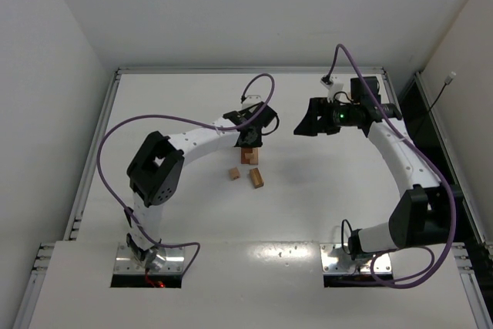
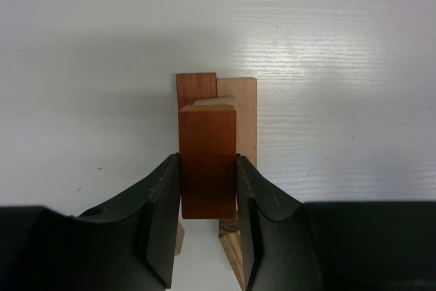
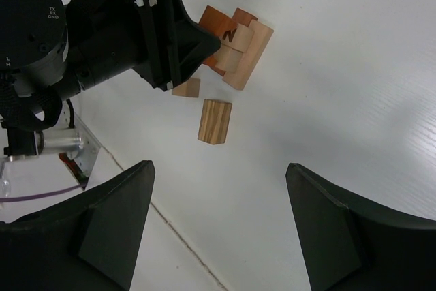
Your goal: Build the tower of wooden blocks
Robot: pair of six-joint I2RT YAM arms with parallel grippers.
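Observation:
My left gripper (image 2: pixel 208 168) is shut on a reddish-orange wood block (image 2: pixel 208 158) and holds it directly over the small stack of the wood block tower (image 1: pixel 249 156). Under the held block, a reddish block (image 2: pixel 196 88) and a tan block (image 2: pixel 243 110) lie side by side. I cannot tell whether the held block rests on them. The right wrist view shows the same stack (image 3: pixel 238 42) beside the left gripper's fingers (image 3: pixel 178 32). My right gripper (image 1: pixel 302 122) hangs open and empty to the right of the tower, above the table.
Two loose pieces lie just in front of the tower: a small tan cube (image 1: pixel 234 173) and a striped tan bar (image 1: pixel 256 178). The right wrist view shows the bar (image 3: pixel 214 121) and the cube (image 3: pixel 186 87) too. A seam (image 3: pixel 170 226) crosses the table near the arm bases.

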